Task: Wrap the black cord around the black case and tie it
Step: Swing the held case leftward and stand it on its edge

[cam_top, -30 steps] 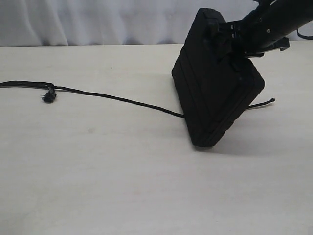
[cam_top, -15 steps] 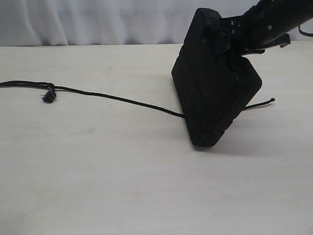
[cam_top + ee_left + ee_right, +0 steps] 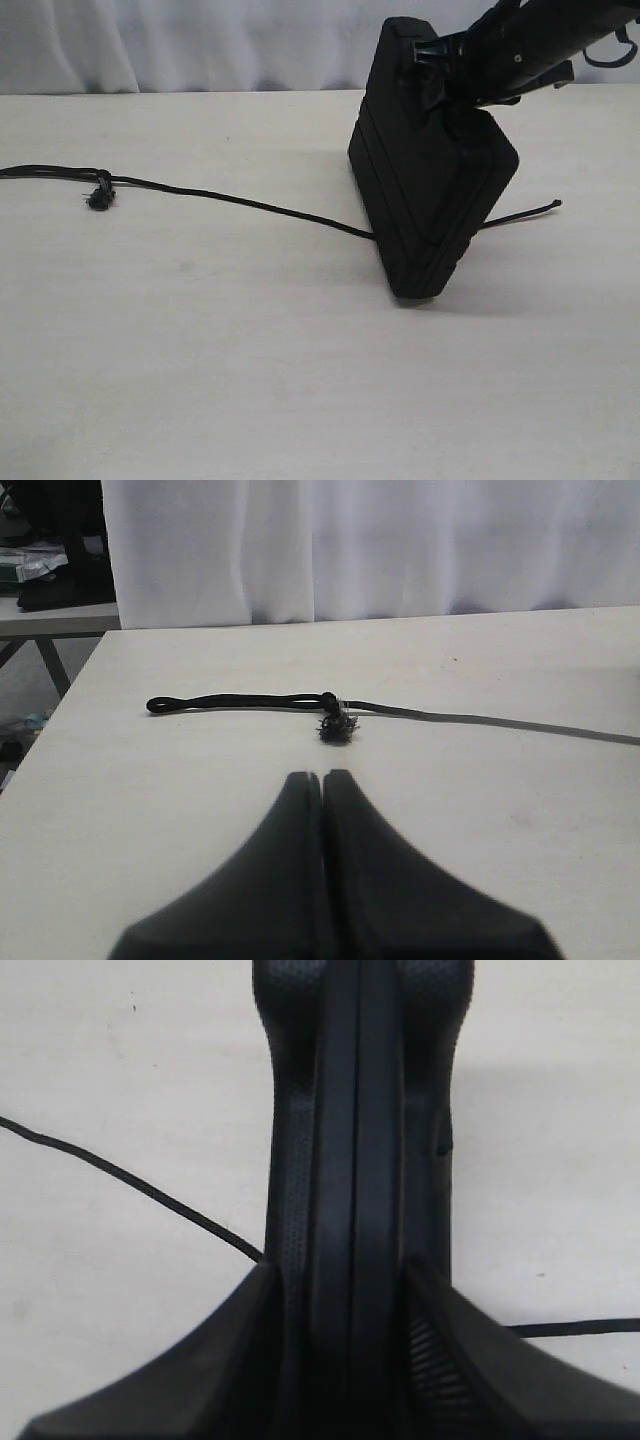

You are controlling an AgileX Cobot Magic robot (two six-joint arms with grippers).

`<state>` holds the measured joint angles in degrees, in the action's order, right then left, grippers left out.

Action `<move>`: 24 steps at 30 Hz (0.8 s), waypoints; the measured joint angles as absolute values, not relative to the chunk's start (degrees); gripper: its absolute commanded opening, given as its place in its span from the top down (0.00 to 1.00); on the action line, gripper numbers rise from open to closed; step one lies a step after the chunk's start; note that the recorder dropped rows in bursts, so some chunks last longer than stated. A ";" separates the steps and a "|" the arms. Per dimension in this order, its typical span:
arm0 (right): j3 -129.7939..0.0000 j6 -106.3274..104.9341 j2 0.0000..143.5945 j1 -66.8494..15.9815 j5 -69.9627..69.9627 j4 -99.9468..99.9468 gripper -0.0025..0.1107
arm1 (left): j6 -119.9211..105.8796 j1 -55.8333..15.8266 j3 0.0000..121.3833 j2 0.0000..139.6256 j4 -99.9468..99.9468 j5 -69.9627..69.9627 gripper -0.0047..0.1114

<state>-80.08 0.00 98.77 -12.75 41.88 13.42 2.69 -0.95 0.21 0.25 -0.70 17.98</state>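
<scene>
In the exterior view we see the black case (image 3: pixel 425 210) standing tilted on one edge on the surface (image 3: pixel 250 380). The right gripper (image 3: pixel 445 75) reaches in from 1 o'clock and straddles its top. The black cord (image 3: pixel 240 203) runs out to 9 o'clock past a frayed knot (image 3: pixel 99 200). The case hides its middle, and a short end shows at 3 o'clock.

In the left wrist view the left gripper (image 3: pixel 322 780) is closed tight on nothing, near the knot but apart from it.

In the right wrist view the fingers (image 3: pixel 200 1360) clasp both faces of the case.
</scene>
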 measured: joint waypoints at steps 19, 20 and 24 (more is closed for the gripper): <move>-82.12 0.60 98.67 -13.27 46.09 12.97 0.84 | 2.69 -0.95 0.21 0.25 -0.70 17.98 0.96; -82.12 1.44 98.67 -14.18 46.13 12.21 0.88 | 2.69 -0.95 0.21 0.25 -0.70 17.98 0.96; -82.26 3.15 98.67 -16.09 45.46 11.72 0.94 | 2.69 -0.95 0.21 0.25 -0.70 17.98 0.96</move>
